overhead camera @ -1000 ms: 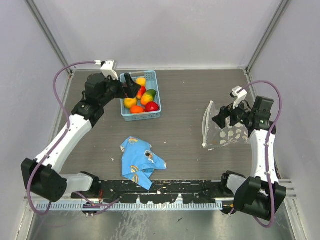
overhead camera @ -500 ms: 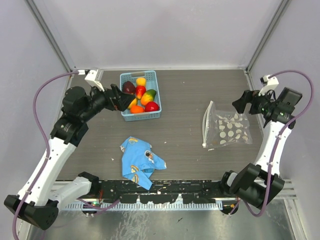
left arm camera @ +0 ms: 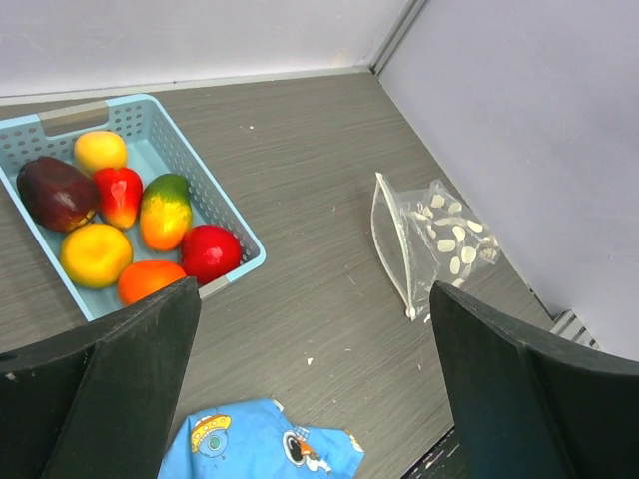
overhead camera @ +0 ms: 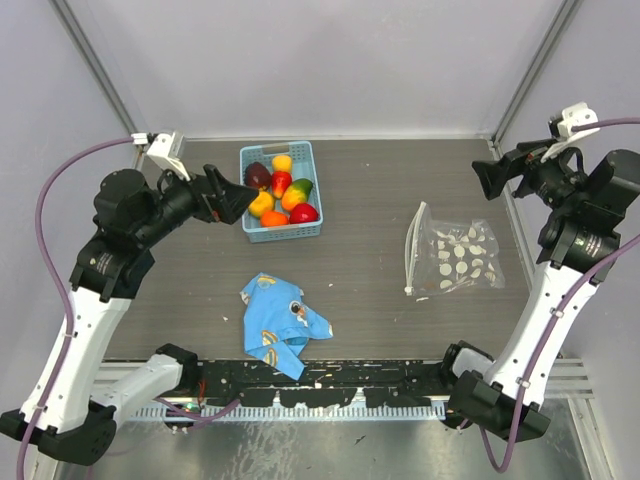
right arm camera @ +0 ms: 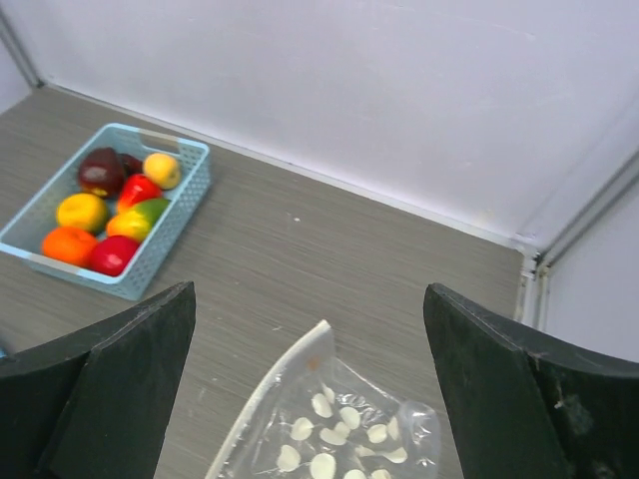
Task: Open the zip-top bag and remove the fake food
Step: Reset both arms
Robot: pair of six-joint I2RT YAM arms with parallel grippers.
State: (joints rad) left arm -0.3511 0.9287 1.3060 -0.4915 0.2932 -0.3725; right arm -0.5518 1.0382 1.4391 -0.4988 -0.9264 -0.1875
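Both grippers, left (overhead camera: 232,193) and right (overhead camera: 486,178), hang spread and empty; expect the bag (overhead camera: 450,258) light, limp, slippery, so pinch its stiffer zip edge (overhead camera: 411,250).

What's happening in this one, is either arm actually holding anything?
Neither. Both arms are raised above the table with open, empty jaws: the left gripper hangs beside the blue basket of fake food, the right gripper up near the far right corner. The zip-top bag lies flat on the table with small white pieces inside. A blue patterned cloth lies crumpled near the front edge.
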